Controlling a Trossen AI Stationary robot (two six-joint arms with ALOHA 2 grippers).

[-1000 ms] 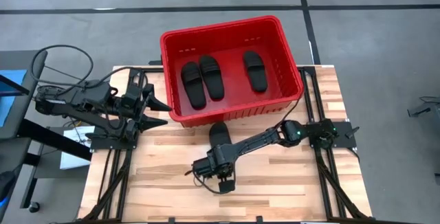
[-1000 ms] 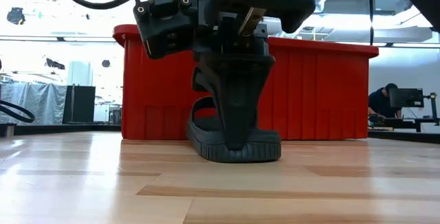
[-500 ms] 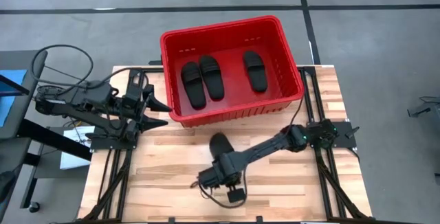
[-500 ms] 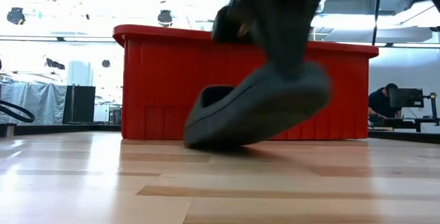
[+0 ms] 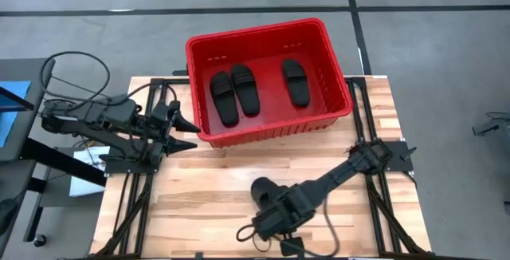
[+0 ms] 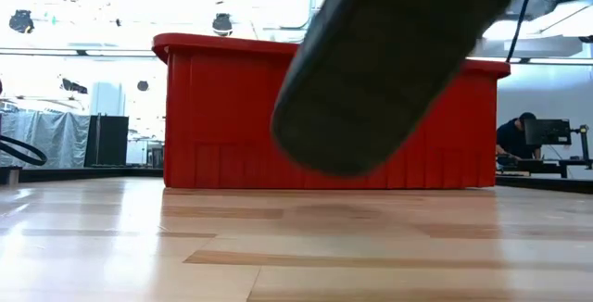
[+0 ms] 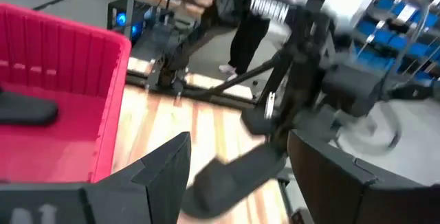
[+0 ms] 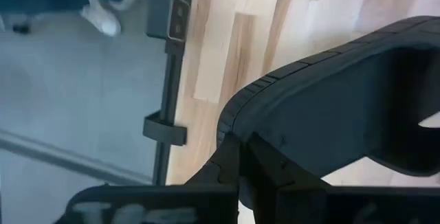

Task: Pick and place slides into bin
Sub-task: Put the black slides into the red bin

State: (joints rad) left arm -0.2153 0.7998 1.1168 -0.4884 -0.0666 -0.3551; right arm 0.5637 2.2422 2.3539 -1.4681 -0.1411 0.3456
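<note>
The fourth slide (image 5: 263,190) is off the counter (image 5: 199,204), carried by your right gripper (image 5: 275,212) over the near middle of the boards, well short of the bin (image 5: 271,33). In the right wrist view the fingers (image 8: 237,165) are clamped on the slide's (image 8: 330,114) sole edge, and the low view shows the slide (image 6: 389,70) hanging tilted, clear of the wood. Judge it as light, rubbery and flexible: it will likely sag and swing from a one-edge pinch, so move smoothly; the grip looks thin, so a jerk could slip it. A hold across the wide strap would be firmer if you must regrasp.

Three slides (image 5: 239,91) already lie flat on the bin floor, two side by side toward the left, one (image 5: 296,80) apart on the right. The free floor between them and along the near wall looks like the easiest drop spot.

What stands in your way is the bin's near wall and rolled rim (image 5: 275,128): the slide needs lifting above it before crossing.

Your left gripper (image 5: 182,132) waits just beside the bin's left wall with its fingers (image 7: 165,165) apart, clear of the route. A person (image 6: 514,135) sits in the room beyond, well away.
</note>
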